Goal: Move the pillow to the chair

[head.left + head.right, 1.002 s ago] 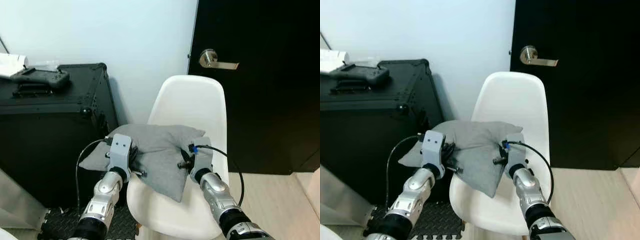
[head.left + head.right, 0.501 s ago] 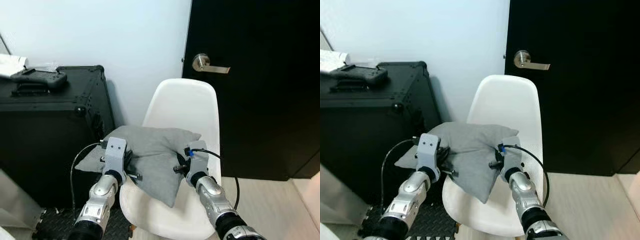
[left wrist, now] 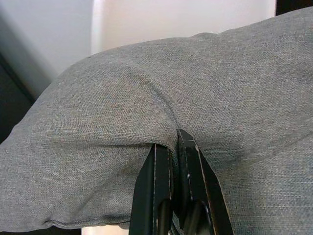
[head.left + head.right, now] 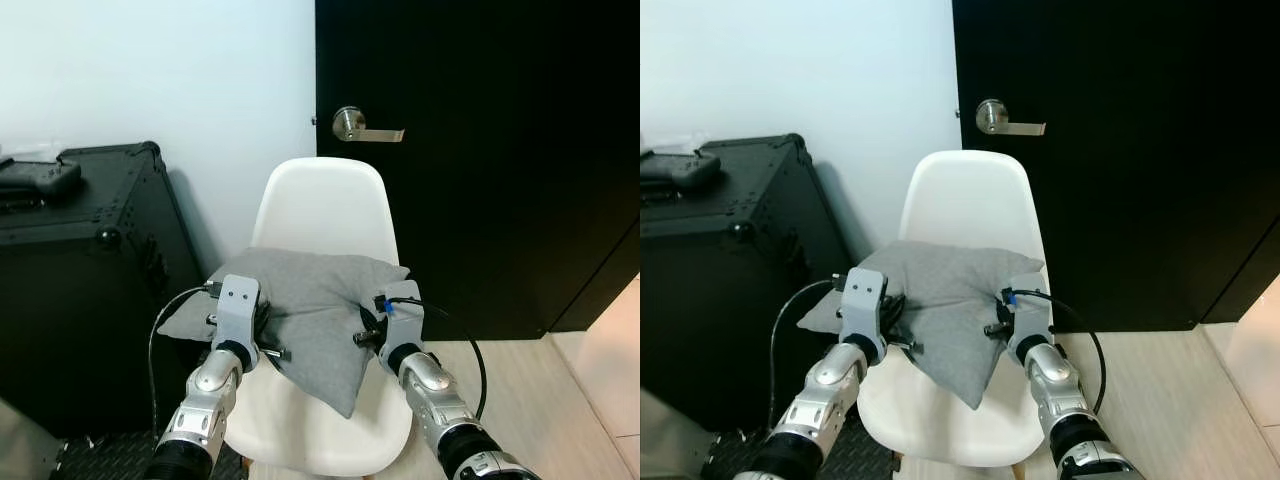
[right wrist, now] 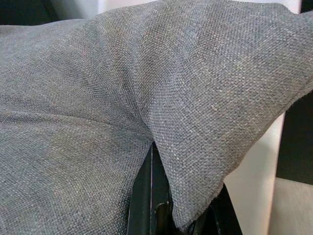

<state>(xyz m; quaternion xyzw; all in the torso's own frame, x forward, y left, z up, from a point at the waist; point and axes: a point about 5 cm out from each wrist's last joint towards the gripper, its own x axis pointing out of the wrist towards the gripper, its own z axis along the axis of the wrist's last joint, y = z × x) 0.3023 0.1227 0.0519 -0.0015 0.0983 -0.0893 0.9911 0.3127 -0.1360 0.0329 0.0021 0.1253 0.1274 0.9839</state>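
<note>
The step in hand looks like the carry's end: the grey pillow (image 4: 305, 305) hangs over the seat of the white chair (image 4: 322, 210) at centre frame, its left corner jutting past the seat edge toward the black case (image 4: 80, 270) at left. Whether it already rests on the seat cannot be told. The left gripper (image 3: 177, 147) is pinched tight on a fold of the fabric, fingers nearly together; the right gripper (image 5: 159, 161) is likewise clamped on the pillow's other side, cloth draped over its fingers. Next move, I judge: lower and centre the pillow on the seat, then release both pinches. The pillow is soft, coarse woven cloth that sags at its lower corner; the chair is a smooth moulded shell, before a black door (image 4: 500, 150) with a metal lever handle (image 4: 362, 124).
</note>
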